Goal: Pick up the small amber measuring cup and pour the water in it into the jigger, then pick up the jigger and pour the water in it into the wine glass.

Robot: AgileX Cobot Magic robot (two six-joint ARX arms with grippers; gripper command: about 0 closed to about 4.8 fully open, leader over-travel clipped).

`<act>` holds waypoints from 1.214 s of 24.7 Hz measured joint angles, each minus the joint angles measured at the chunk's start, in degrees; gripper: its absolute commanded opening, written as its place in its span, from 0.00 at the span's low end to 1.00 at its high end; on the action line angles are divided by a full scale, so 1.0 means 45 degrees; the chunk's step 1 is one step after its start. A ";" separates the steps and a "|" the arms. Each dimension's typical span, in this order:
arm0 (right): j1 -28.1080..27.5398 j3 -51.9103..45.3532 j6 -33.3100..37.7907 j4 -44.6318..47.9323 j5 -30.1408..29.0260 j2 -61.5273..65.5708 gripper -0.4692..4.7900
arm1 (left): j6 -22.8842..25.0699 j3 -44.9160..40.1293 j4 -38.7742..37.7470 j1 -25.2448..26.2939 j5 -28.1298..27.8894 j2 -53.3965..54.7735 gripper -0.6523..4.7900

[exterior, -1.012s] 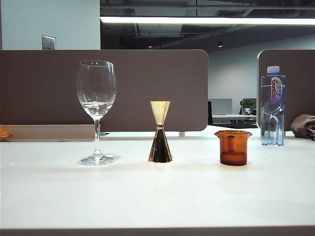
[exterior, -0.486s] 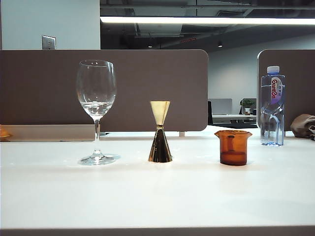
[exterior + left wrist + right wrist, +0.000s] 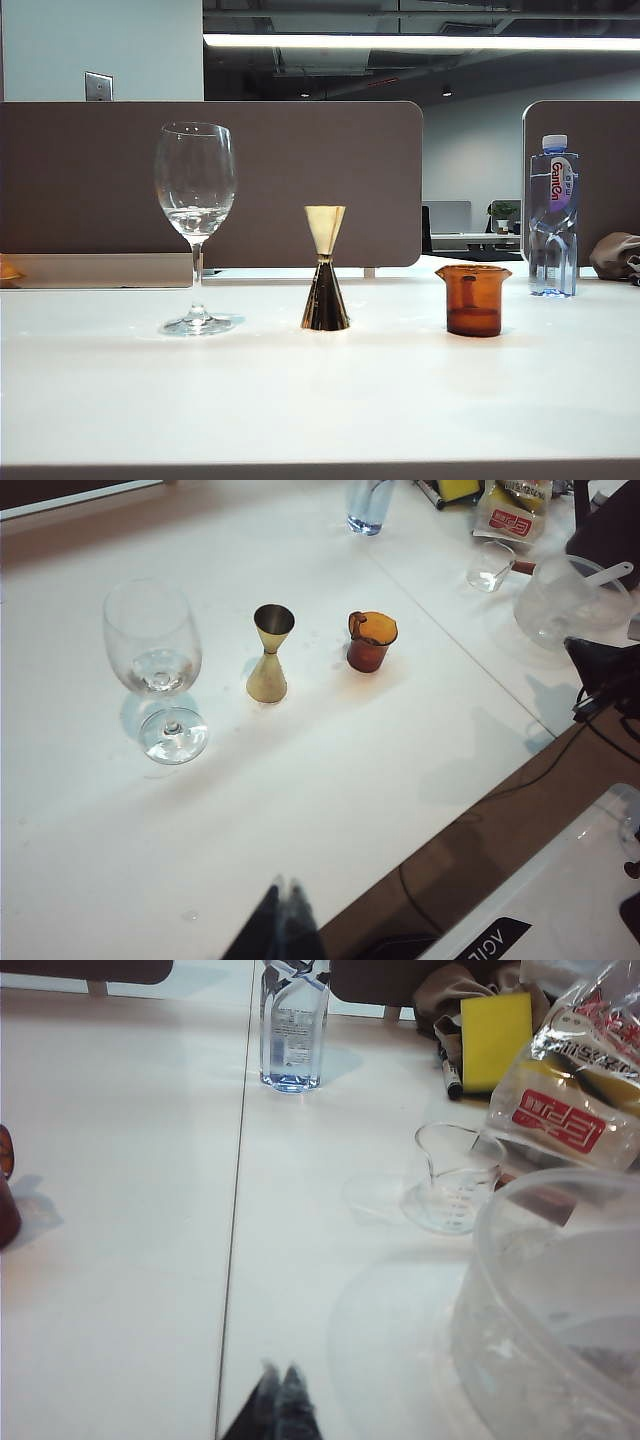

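Observation:
Three vessels stand in a row on the white table (image 3: 320, 400). The tall clear wine glass (image 3: 196, 220) (image 3: 155, 660) is on the left, with a little water low in its bowl. The gold hourglass jigger (image 3: 326, 268) (image 3: 270, 655) stands in the middle. The small amber measuring cup (image 3: 474, 299) (image 3: 370, 642) is on the right; its edge shows in the right wrist view (image 3: 6, 1195). My left gripper (image 3: 285, 888) hangs shut and empty high above the table's near edge, well back from the row. My right gripper (image 3: 280, 1372) is shut and empty, off to the cup's right. Neither gripper shows in the exterior view.
A clear plastic water bottle (image 3: 553, 215) (image 3: 293, 1025) stands at the back right. Beside the right gripper are a clear measuring beaker (image 3: 457, 1175), a large clear plastic tub (image 3: 560, 1310), a yellow sponge (image 3: 495, 1025) and a packaged bag (image 3: 570, 1080). Brown partitions (image 3: 210, 180) stand behind the table.

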 measured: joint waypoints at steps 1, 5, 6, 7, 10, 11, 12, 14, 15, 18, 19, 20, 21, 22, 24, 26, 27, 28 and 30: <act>0.0005 0.0121 0.0287 -0.0282 -0.0019 0.0000 0.09 | 0.0000 0.0000 0.0000 0.0000 0.0000 0.0000 0.12; 0.0005 0.2074 0.0991 -0.1846 -0.0029 -0.0015 0.09 | 0.0000 -0.0005 0.0000 0.0000 0.0005 0.0000 0.12; 0.0005 0.2652 0.1316 -0.1865 -0.0034 -0.0019 0.09 | 0.0000 0.0000 0.0000 0.0000 0.0000 0.0000 0.12; 0.0005 0.3041 0.1579 -0.1778 -0.0029 -0.0015 0.09 | 0.0000 0.0000 0.0005 0.0005 0.0000 0.0000 0.12; 0.0005 0.5003 0.2443 -0.1501 -0.0102 0.0015 0.09 | 0.0000 0.0000 0.0000 0.0000 0.0005 0.0000 0.12; 0.0010 0.5722 0.2492 -0.1496 -0.0136 0.0024 0.09 | 0.0000 0.0000 0.0000 0.0005 0.0005 0.0000 0.12; 0.0010 0.6358 0.2501 -0.1486 -0.0146 0.0024 0.09 | 0.0000 -0.0005 0.0000 0.0005 0.0005 0.0000 0.12; 0.0005 0.9078 0.2225 -0.1496 -0.0141 0.0321 0.09 | 0.0000 -0.0005 0.0000 0.0000 0.0005 0.0005 0.12; 0.0005 1.0380 0.1700 -0.1904 -0.0131 0.0792 0.09 | 0.0000 -0.0005 0.0005 0.0005 0.0005 0.0005 0.12; 0.0005 1.3274 0.0155 -0.3861 0.0102 0.2448 0.09 | 0.0000 -0.0005 0.0000 0.0005 0.0005 0.0000 0.12; 0.0000 1.4766 -0.0432 -0.4964 0.0306 0.3541 0.09 | 0.0000 -0.0005 0.0000 0.0005 0.0005 0.0005 0.12; 0.0000 1.5489 -0.0695 -0.5629 0.0330 0.4328 0.09 | 0.0000 -0.0005 0.0000 0.0000 0.0005 0.0000 0.12; 0.0000 1.6330 -0.1001 -0.6479 0.0335 0.5110 0.09 | 0.0000 -0.0005 0.0000 0.0005 0.0005 0.0005 0.12; 0.0000 1.7456 -0.1404 -0.7718 0.0335 0.6441 0.09 | 0.0000 -0.0005 0.0005 0.0005 0.0005 0.0005 0.12; 0.0000 1.8753 -0.1622 -0.9476 0.0180 0.8476 0.09 | 0.0000 -0.0005 0.0005 0.0005 0.0005 0.0005 0.12; 0.0000 1.8865 -0.1613 -0.9821 -0.0525 0.9452 0.09 | 0.0000 -0.0005 0.0005 0.0000 0.0010 0.0005 0.12; 0.0005 1.8846 -0.1583 -0.9908 -0.0996 0.9787 0.09 | 0.0000 -0.0005 0.0005 0.0005 0.0010 0.0005 0.12; 0.0010 1.8816 -0.1511 -0.9947 -0.1642 1.0171 0.09 | 0.0000 -0.0005 0.0005 0.0005 0.0005 0.0005 0.12; 0.0010 1.8821 -0.1224 -0.9874 -0.2851 1.0763 0.09 | 0.0000 -0.0005 0.0005 0.0000 0.0010 0.0005 0.12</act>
